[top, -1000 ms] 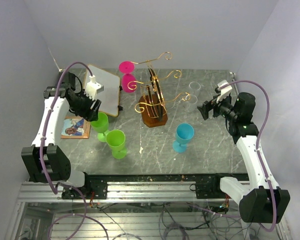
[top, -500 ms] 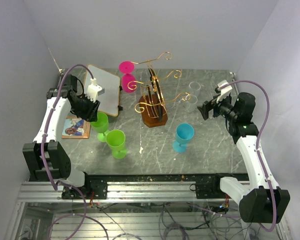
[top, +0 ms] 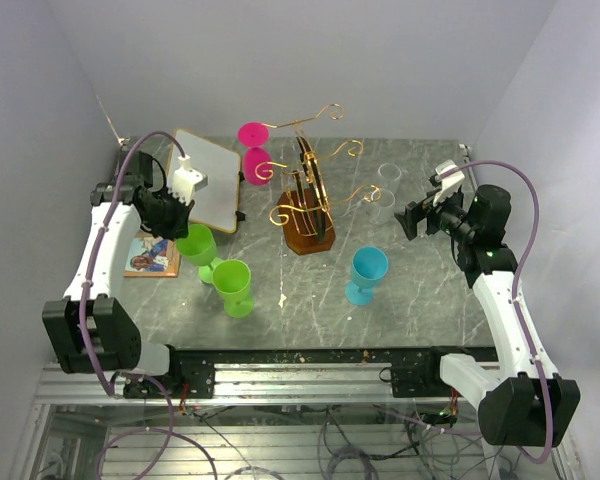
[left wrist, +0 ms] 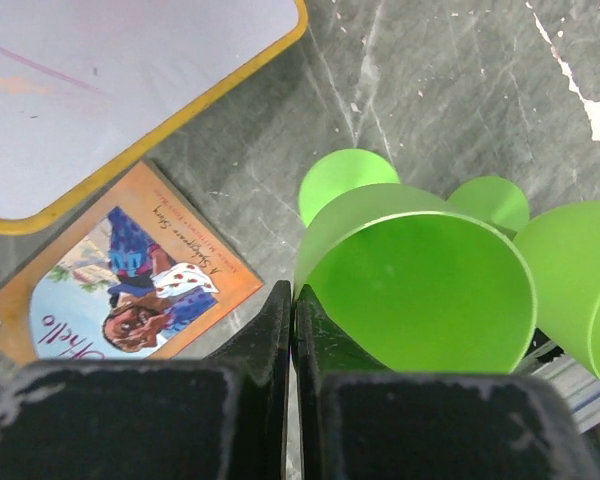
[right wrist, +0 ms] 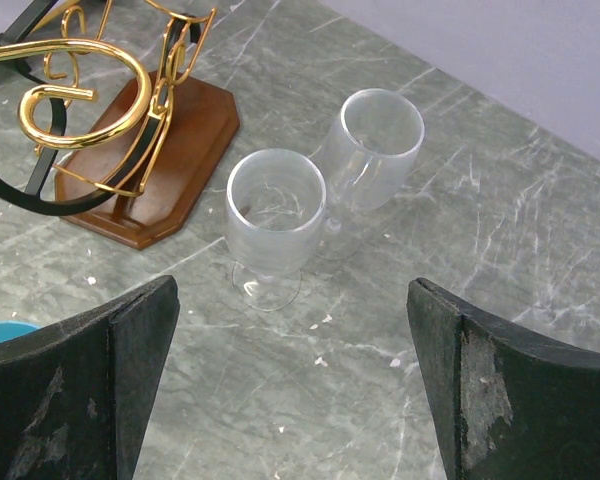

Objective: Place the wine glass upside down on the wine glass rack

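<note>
Marble tabletop [top: 420, 300], green glass [left wrist: 420, 290] between jaws

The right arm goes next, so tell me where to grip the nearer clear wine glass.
Probably its bowl, from the near side, jaws level: the nearer clear wine glass stands upright, its stem short, the other clear glass close behind it.

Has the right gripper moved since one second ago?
No. The right gripper hangs at the same spot, just right of the two clear glasses, jaws open.
</note>
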`<state>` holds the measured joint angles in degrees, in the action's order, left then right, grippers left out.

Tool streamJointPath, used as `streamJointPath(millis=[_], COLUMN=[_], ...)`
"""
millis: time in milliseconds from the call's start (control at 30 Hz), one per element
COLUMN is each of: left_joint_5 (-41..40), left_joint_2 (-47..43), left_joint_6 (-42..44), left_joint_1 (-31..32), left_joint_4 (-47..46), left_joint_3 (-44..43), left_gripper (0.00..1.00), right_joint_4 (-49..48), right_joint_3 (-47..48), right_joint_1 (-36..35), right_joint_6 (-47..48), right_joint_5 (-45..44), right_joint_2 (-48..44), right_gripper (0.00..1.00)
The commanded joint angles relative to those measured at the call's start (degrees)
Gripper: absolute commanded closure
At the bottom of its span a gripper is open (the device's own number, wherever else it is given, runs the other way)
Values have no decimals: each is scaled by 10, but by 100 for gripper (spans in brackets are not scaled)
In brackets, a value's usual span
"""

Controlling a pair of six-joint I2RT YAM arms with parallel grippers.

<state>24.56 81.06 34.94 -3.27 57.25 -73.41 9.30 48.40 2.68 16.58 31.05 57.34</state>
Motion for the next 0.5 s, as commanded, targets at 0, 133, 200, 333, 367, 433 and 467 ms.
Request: streamJointPath(millis=[0,133,200,333,367,433,467], left_joint_5=[-43,-112,-141,-160,-158,-144,-135], left_joint_2=[-52,-89,-103,-123,-127,-135,-139], left_joint_6=[-9,-26,-31,-43,-48,-60,-68], left_joint_1=[19,35,55,67,68,70,70], left_joint_4=[-17,-11,5,48,55,63,63], left_joint_3=[-8,-28,-52,-129,-146,-181,-198], left_gripper=[93,93,93,93,93,93,93], right_joint_4=[-13,-11,-14,-6,-1,18,25], right_joint_3=[-3,-2,-1,9,15,40,50], right_joint_1=[5,5,5,4,5,5,5], right_joint_6=[2,3,-1,-5,-7,-5,-4], right_joint_5=[-1,-3,-5,2,2,1,3], right_joint_2=[-13,-20,-21,-21,-18,-11,-8], right_gripper=[3,1,0,0,0,0,0])
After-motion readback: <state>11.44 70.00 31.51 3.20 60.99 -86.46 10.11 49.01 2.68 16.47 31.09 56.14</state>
